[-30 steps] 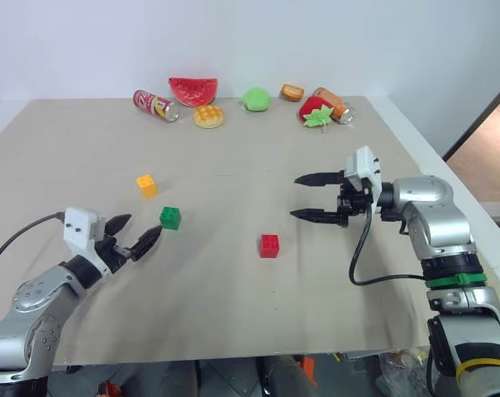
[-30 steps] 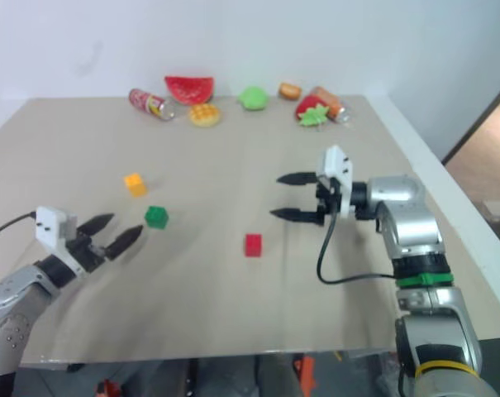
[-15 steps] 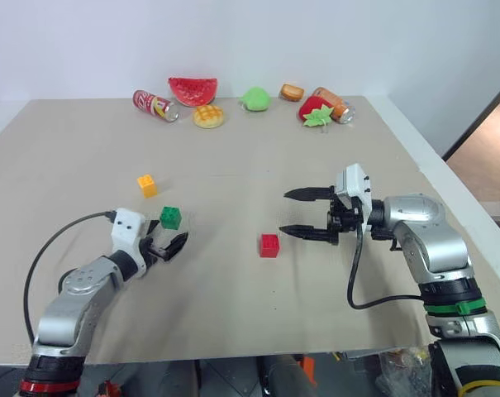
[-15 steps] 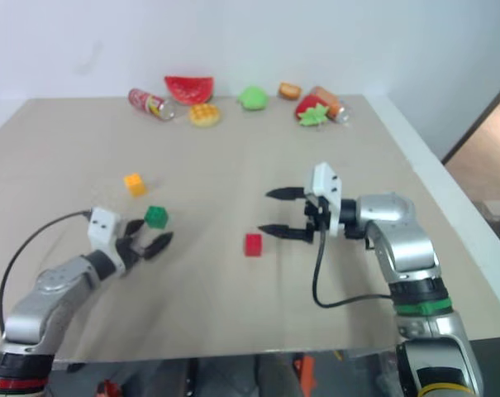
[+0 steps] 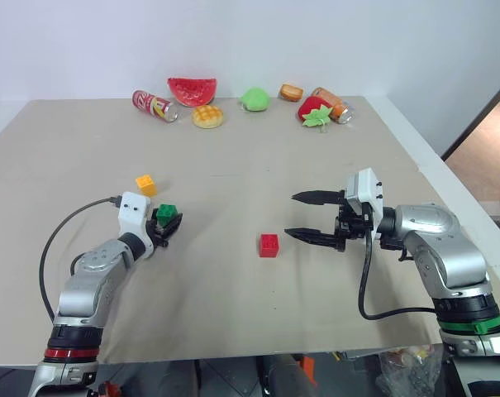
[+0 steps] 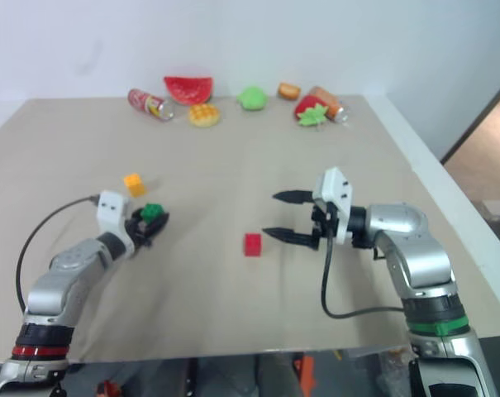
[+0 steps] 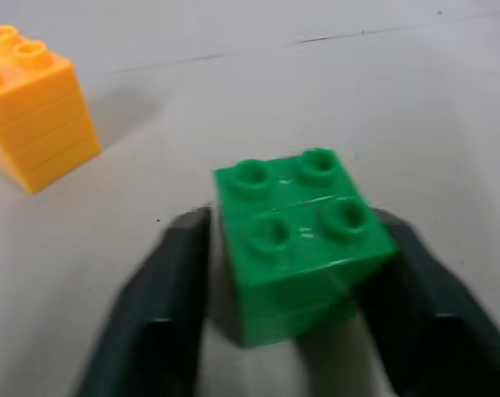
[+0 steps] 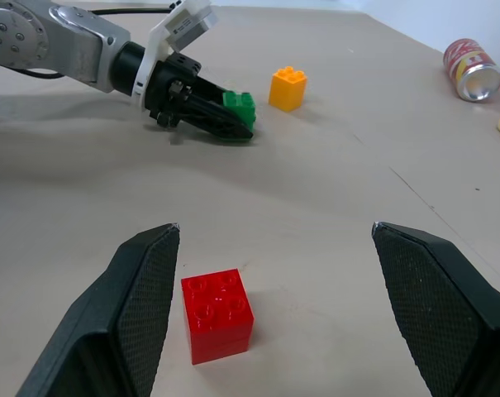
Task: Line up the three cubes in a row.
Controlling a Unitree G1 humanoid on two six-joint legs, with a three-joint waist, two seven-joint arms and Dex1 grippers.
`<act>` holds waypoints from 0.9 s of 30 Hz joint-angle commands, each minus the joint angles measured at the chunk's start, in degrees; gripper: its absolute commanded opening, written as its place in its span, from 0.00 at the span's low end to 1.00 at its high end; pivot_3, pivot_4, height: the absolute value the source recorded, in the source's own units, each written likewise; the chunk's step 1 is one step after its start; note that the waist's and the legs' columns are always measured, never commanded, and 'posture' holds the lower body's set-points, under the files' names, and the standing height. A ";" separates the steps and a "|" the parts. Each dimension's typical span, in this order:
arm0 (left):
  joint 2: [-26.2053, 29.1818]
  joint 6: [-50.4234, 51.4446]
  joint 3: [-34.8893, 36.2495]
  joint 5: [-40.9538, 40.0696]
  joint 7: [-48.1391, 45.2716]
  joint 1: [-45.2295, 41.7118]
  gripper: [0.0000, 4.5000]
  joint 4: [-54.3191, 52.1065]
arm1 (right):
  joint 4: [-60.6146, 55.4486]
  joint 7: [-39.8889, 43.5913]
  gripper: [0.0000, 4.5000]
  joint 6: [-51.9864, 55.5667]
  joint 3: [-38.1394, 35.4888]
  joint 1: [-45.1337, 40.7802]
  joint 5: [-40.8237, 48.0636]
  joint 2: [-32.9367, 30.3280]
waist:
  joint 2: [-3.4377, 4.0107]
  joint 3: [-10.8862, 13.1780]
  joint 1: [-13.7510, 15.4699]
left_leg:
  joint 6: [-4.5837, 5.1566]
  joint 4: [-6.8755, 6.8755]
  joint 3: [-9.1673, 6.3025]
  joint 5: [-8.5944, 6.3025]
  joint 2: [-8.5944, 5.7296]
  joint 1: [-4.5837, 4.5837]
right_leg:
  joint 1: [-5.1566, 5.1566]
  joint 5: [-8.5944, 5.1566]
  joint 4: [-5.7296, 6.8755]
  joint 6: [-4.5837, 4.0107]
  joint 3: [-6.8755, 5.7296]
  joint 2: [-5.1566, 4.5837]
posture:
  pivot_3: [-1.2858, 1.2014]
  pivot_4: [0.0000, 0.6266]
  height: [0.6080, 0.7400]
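Note:
The green cube (image 5: 166, 214) sits between the fingers of my left gripper (image 5: 169, 222), which is shut on it low over the table at the left. In the left wrist view the black fingers (image 7: 163, 298) press both sides of the green cube (image 7: 299, 231). The yellow-orange cube (image 5: 145, 184) lies just beyond it, apart. The red cube (image 5: 269, 245) rests on the table's middle. My right gripper (image 5: 291, 215) stands open, pointing left, a little right of and above the red cube (image 8: 216, 314), holding nothing.
Along the table's far edge lie a soda can (image 5: 154, 105), a watermelon slice (image 5: 192, 89), a waffle (image 5: 207, 116), a green pastry (image 5: 255, 99), a bun (image 5: 292, 91), a strawberry (image 5: 316, 111) and a second can (image 5: 335, 104). The table's right edge (image 5: 448, 178) runs beside my right arm.
My left gripper reached forward to the green cube and shut on it. The right gripper stayed open and drew back slightly towards me.

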 commanded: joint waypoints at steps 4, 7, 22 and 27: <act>0.71 -1.00 1.02 -0.59 -2.28 -0.51 0.30 -2.31 | -1.77 -0.51 0.86 -0.72 -0.97 -0.43 0.70 -0.45 | 0.00 0.00 0.00 | 0.00 0.01 0.00 0.00 0.00 0.00 | 0.01 0.00 0.00 0.00 0.00 0.00 | 0.52 0.24 1.00; 3.54 -3.48 1.19 -0.92 -7.66 -1.21 0.30 -2.18 | -1.21 -0.32 0.86 -0.83 -0.57 -1.16 0.67 -0.16 | -0.01 0.01 -0.02 | 0.00 0.01 0.00 0.00 0.00 0.01 | 0.00 0.01 0.00 0.00 0.00 0.00 | 0.52 0.24 1.00; 9.51 -33.37 -15.66 7.66 -45.88 -14.07 0.30 19.64 | -4.98 -2.53 0.86 0.04 -2.38 1.54 1.40 -1.44 | 0.00 0.01 0.13 | 0.00 -0.01 0.03 0.00 -0.02 -0.15 | -0.09 0.00 -0.13 -0.01 -0.01 -0.04 | 0.52 0.24 1.00; 3.37 -39.78 -17.70 9.77 -48.73 -21.14 0.30 30.93 | -8.75 -4.12 0.86 2.03 -4.62 4.25 3.05 -2.74 | 0.00 0.01 0.14 | 0.01 0.02 0.02 0.01 -0.02 -0.26 | -0.12 -0.01 -0.13 0.02 -0.01 -0.04 | 0.52 0.24 1.00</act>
